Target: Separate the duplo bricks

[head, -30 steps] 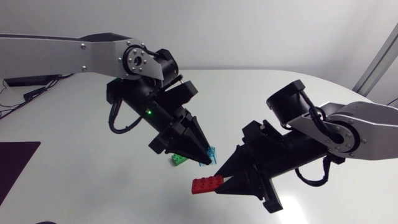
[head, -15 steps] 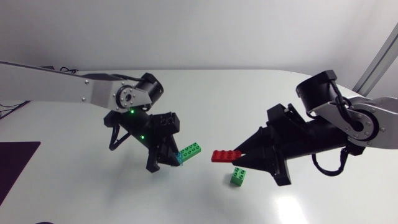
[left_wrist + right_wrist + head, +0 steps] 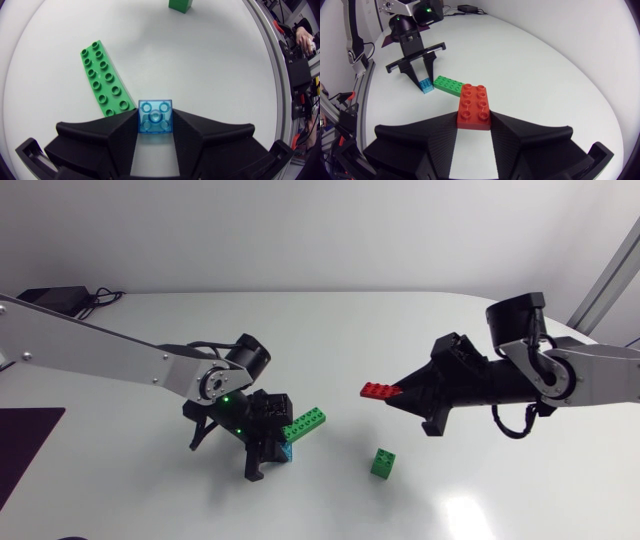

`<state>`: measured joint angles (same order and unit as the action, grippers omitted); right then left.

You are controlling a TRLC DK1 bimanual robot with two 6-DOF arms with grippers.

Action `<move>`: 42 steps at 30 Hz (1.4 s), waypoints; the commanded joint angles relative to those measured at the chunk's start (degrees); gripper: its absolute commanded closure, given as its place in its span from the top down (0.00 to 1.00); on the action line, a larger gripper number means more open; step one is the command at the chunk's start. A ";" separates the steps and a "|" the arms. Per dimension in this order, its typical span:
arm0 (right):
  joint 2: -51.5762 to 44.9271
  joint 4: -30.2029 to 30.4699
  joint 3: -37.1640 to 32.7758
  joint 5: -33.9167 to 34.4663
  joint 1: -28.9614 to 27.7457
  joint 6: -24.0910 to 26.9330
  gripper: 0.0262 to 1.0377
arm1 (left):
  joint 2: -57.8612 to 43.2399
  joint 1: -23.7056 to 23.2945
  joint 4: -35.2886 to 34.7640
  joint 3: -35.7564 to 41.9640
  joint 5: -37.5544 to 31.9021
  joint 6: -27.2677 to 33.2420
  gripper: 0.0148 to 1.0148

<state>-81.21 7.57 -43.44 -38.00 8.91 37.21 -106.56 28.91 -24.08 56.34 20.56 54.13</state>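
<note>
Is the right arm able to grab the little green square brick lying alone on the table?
Probably not yet. The right claw is shut on the red plastic brick. The small green square brick lies in the open nearby, nothing blocking, so it looks reachable once the red one is dropped.

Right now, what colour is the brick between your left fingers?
Translucent blue brick; clearest in the left wrist view.

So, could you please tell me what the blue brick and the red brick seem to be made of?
Blue brick: likely translucent glossy plastic; inner shapes show through its top. Red brick: likely opaque moulded plastic, smooth with a soft sheen; faint highlights sit on its studs.
</note>
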 commanded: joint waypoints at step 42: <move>-4.66 -9.33 7.23 7.15 -1.70 2.60 0.95 | 3.29 11.79 -2.12 8.61 0.27 -5.96 0.90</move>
<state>-89.03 -4.12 -36.12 -29.93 7.81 38.63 -102.28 40.58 -26.52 63.99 20.60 48.75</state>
